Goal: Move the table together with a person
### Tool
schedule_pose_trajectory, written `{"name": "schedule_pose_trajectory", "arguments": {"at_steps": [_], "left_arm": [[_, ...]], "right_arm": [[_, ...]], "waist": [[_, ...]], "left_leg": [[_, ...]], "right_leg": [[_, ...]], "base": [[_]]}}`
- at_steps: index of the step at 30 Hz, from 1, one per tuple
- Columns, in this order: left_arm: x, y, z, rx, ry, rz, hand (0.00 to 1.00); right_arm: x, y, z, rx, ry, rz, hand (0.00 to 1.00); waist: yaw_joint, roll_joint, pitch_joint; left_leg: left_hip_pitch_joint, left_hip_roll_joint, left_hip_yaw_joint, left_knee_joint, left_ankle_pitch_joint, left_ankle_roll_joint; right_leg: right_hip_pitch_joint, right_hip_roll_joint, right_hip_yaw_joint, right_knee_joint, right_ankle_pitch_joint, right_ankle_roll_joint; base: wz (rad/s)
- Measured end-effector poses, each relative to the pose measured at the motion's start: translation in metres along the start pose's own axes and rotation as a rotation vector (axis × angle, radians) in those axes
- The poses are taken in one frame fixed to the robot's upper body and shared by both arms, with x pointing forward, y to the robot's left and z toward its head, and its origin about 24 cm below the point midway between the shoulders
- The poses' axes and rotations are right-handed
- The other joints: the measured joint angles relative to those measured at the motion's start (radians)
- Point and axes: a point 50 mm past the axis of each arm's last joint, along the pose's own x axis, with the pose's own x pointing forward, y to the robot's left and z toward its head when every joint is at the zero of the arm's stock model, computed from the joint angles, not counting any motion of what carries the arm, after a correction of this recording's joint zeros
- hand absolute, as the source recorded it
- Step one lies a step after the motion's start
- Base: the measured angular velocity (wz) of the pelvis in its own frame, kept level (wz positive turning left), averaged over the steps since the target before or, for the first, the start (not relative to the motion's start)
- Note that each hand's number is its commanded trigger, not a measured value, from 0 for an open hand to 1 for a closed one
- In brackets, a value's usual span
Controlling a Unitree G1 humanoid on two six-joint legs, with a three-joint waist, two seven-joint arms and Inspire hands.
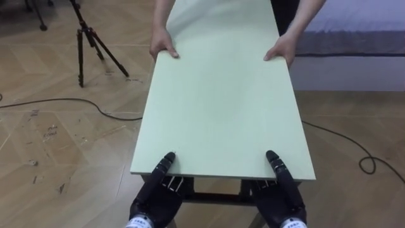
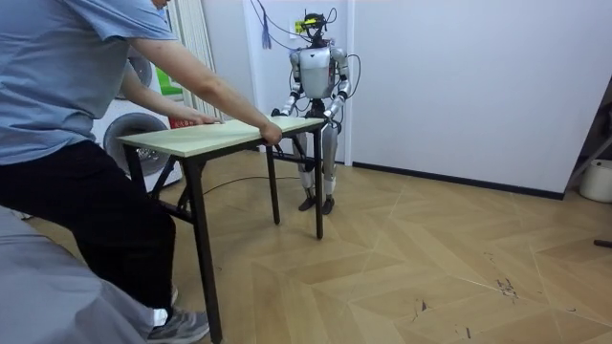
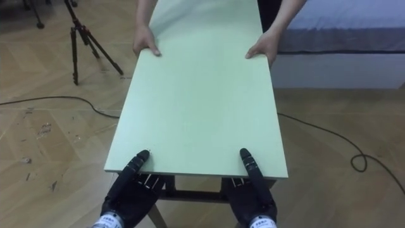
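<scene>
A pale green tabletop [image 1: 221,95] on dark legs stretches away from me. My left hand [image 1: 155,193] grips its near edge at the left corner, thumb on top and fingers beneath. At the right corner my right hand [image 1: 285,196] holds the same edge the same way. A person stands at the far end with one hand [image 1: 163,45] and the other hand [image 1: 281,50] on the long side edges, partway along. In the room view I stand upright at one short end of the table [image 2: 220,134], and the person leans over the other end.
A black tripod [image 1: 85,38] stands on the wooden floor at my far left. A bed [image 1: 354,31] lies behind the person at the right. Dark cables [image 1: 63,104] cross the floor on both sides. A washing machine [image 2: 134,124] stands behind the table.
</scene>
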Motion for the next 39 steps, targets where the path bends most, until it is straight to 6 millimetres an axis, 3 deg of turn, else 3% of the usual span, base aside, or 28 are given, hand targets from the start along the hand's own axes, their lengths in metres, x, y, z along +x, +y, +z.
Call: {"name": "schedule_pose_trajectory", "arguments": {"at_steps": [11, 20, 27, 39], "left_arm": [[-0.001, -0.015, 0.007, 0.021, -0.056, -0.069, 1.00], [-0.012, -0.015, 0.001, 0.023, -0.071, -0.081, 1.00], [-0.018, -0.014, -0.001, 0.024, -0.075, -0.092, 1.00], [-0.027, -0.015, -0.004, 0.051, -0.082, -0.102, 1.00]], "right_arm": [[-0.002, 0.017, -0.003, 0.020, -0.006, 0.087, 1.00], [-0.008, 0.018, -0.001, 0.003, -0.009, 0.107, 1.00], [-0.012, 0.016, -0.002, -0.002, -0.008, 0.113, 1.00], [-0.023, 0.009, -0.006, 0.032, -0.015, 0.119, 1.00]], "waist": [[-0.001, -0.002, 0.0000], [0.009, -0.017, -0.0028], [0.009, -0.028, 0.0037], [0.003, -0.039, 0.0022]], "left_leg": [[-0.006, 0.000, 0.008, -0.002, 0.000, 0.000], [-0.016, 0.002, 0.005, -0.002, 0.000, 0.000], [-0.024, 0.002, 0.005, -0.002, 0.000, 0.000], [-0.069, 0.007, 0.004, 0.032, -0.007, -0.004]], "right_leg": [[-0.012, 0.000, -0.002, 0.001, 0.000, 0.000], [-0.023, 0.002, 0.000, 0.000, 0.000, 0.000], [-0.030, 0.001, -0.001, 0.002, 0.000, 0.000], [-0.065, 0.004, 0.000, 0.021, 0.002, -0.003]], "base": [[-0.01], [0.00], [0.00], [0.00]]}}
